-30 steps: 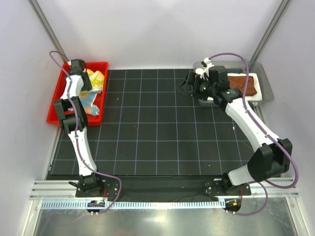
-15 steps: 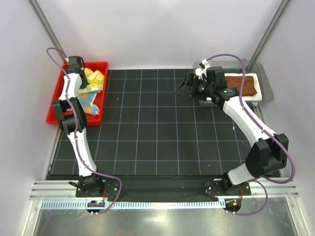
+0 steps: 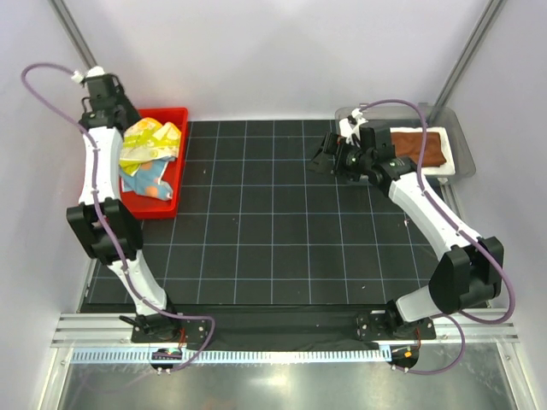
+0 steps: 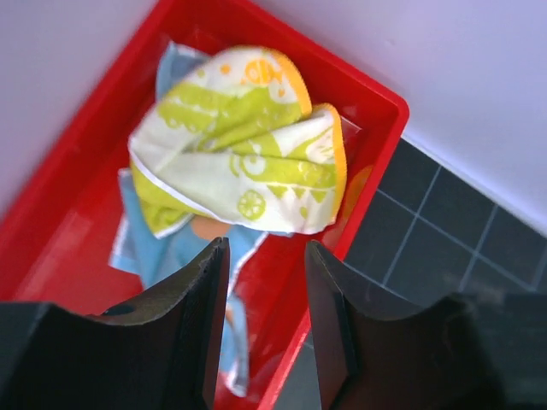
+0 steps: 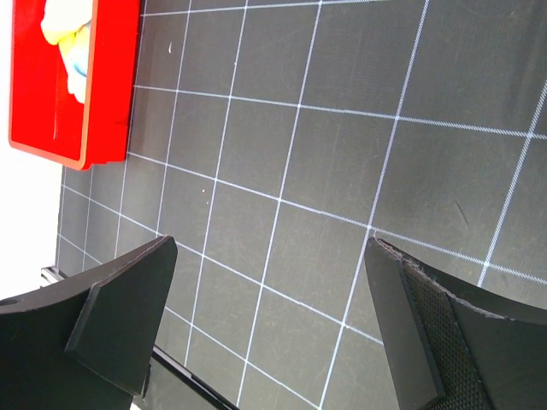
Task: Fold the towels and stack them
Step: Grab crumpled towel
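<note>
Left gripper [image 4: 265, 329] hangs high over the red bin [image 4: 376, 102], fingers parted, empty; right gripper [image 5: 269, 325] spread wide. Yellow towel [image 4: 248, 154] half hides blue towel [image 4: 162, 252].

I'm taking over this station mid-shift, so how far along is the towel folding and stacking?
Seemingly done: the rust-brown towel lies folded on the white towel in the clear tray. In hand: nothing; the left gripper hangs open above the red bin, the right gripper open over the mat. Left: the yellow towel and blue towel, crumpled in that bin, need folding and stacking.
</note>
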{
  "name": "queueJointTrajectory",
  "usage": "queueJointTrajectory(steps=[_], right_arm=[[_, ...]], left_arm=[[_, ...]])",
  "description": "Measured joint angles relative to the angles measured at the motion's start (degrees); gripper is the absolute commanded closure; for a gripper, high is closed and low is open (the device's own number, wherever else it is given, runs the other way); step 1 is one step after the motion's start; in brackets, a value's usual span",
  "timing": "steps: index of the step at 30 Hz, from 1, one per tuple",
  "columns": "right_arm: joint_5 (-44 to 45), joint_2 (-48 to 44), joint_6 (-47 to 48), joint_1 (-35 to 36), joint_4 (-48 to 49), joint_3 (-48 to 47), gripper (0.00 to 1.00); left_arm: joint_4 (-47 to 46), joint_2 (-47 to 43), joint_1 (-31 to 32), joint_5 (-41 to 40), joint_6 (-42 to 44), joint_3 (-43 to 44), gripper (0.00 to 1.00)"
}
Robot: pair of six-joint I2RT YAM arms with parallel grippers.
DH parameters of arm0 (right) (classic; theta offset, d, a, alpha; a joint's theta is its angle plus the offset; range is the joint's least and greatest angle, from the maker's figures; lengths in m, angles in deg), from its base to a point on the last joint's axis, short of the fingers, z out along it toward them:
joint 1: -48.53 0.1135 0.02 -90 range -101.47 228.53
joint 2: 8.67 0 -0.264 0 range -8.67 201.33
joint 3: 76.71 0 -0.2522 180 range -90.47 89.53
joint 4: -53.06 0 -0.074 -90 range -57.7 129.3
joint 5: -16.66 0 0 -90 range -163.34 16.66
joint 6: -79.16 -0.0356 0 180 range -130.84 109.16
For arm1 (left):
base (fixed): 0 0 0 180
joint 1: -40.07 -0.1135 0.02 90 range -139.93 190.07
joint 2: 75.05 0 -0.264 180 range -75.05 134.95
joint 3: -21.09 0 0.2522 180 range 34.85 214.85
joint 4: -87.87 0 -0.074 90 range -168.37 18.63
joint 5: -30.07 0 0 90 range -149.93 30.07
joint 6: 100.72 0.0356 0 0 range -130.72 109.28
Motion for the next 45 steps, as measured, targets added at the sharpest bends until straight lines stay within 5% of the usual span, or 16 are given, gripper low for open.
queueJointTrajectory(steps=[7, 18, 22, 25, 29, 37, 45], right_arm=[[0.0, -1.8, 0.2, 0.0, 0.0, 0.4, 0.00], [-0.5, -1.8, 0.3, 0.0, 1.1, 1.1, 0.00], [-0.8, -1.6, 0.4, 0.0, 1.5, 1.4, 0.00], [-0.9, -1.1, 0.7, 0.0, 1.6, 1.4, 0.00], [-0.9, -0.5, 1.0, 0.0, 1.5, 1.5, 0.01], [-0.2, -0.5, 1.3, 0.0, 1.4, 1.5, 0.00], [3.6, -3.1, 2.8, 0.0, -2.9, 2.9, 0.00]], left_arm=[[-1.1, 13.8, -10.5, 10.1, -19.1, -2.6, 0.50], [-6.3, 21.7, -9.9, 10.2, -33.6, -5.2, 0.48], [-8.1, 22.7, -10.0, 9.1, -35.0, -5.1, 0.57], [-8.7, 23.3, -9.9, 9.0, -35.8, -5.1, 0.85], [-8.9, 23.3, -9.9, 9.3, -36.2, -5.1, 1.00], [-9.7, 20.2, -8.5, 15.1, -35.9, -5.1, 1.00], [-11.3, 3.1, 0.7, 26.7, -31.5, -3.9, 1.00]])
